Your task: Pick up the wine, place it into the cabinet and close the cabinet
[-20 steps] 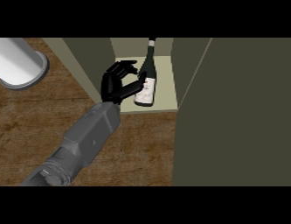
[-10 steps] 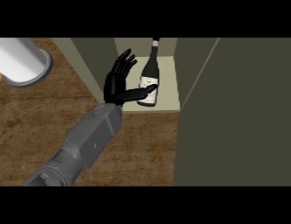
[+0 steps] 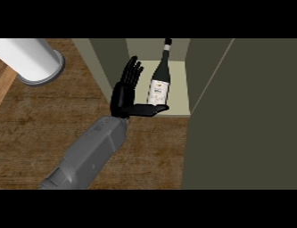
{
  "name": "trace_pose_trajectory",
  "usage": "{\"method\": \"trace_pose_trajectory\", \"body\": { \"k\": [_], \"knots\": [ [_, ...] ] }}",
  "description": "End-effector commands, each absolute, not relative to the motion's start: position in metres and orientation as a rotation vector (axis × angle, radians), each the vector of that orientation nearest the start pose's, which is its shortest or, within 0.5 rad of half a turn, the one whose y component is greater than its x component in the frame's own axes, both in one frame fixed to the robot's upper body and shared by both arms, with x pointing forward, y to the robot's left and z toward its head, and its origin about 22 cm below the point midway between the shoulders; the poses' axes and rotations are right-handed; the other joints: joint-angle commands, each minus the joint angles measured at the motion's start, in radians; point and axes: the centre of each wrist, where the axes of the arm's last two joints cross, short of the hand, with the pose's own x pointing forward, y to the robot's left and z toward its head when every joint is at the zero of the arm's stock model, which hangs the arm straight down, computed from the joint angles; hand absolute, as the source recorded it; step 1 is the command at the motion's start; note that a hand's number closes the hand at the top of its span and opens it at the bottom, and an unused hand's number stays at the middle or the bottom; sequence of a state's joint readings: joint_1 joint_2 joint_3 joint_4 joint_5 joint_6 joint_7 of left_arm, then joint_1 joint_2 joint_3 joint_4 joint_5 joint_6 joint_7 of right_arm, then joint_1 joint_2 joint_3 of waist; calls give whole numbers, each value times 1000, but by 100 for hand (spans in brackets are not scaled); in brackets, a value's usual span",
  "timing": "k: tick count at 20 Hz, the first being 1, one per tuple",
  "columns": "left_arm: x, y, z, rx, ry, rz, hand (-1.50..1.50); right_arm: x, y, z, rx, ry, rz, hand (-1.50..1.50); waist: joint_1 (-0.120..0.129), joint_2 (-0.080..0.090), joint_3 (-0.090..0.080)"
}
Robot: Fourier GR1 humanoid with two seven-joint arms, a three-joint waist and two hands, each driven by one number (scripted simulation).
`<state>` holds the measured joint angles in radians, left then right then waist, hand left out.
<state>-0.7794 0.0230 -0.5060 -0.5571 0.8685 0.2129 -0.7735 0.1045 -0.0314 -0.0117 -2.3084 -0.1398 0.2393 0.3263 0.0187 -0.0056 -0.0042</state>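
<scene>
Wooden counter top (image 3: 39,124) fills the left and near part of the head view, with a white cylinder (image 3: 26,58) standing at the far left on a grey round base. Cabinet (image 3: 207,67) sits at centre-right, olive walls, pale shelf floor, its door (image 3: 256,116) swung open and covering the right side of the view. Wine (image 3: 158,82) is a dark bottle with a white label, standing inside the cabinet on the pale shelf, neck toward the far side. One hand (image 3: 125,91) shows, on a grey forearm coming from the lower left; which side it belongs to isn't certain from the forearm alone, taken as the left. Fingers are straight and spread apart, pointing far, just beside the bottle's left side; thumb sticks out right, under or against the bottle's base, contact unclear. Not curled round the bottle. Other hand not visible. Progress judgement: pick and place look done, bottle is in the cabinet and apparently released. Left to do: pull the hand clear, then swing the door shut; door is plainly open.
</scene>
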Motion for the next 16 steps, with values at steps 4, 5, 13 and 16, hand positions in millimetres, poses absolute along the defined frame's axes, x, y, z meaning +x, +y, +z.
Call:
{"method": "trace_pose_trajectory", "body": {
  "k": [4,5,13,16],
  "knots": [
    [318,112,-14,-428,-1828,38,-150,167,-244,143,172,-1875,204,-150,19,-10,6],
    [313,103,0,-451,-1816,32,-150,168,-247,152,157,-1891,188,-150,25,-12,6],
    [248,142,44,-426,-1865,55,-150,167,-245,166,170,-1894,239,-150,-6,1,5],
    [218,134,63,-457,-1853,111,-150,174,-232,160,172,-1884,283,-150,-7,2,5]
  ]
}}
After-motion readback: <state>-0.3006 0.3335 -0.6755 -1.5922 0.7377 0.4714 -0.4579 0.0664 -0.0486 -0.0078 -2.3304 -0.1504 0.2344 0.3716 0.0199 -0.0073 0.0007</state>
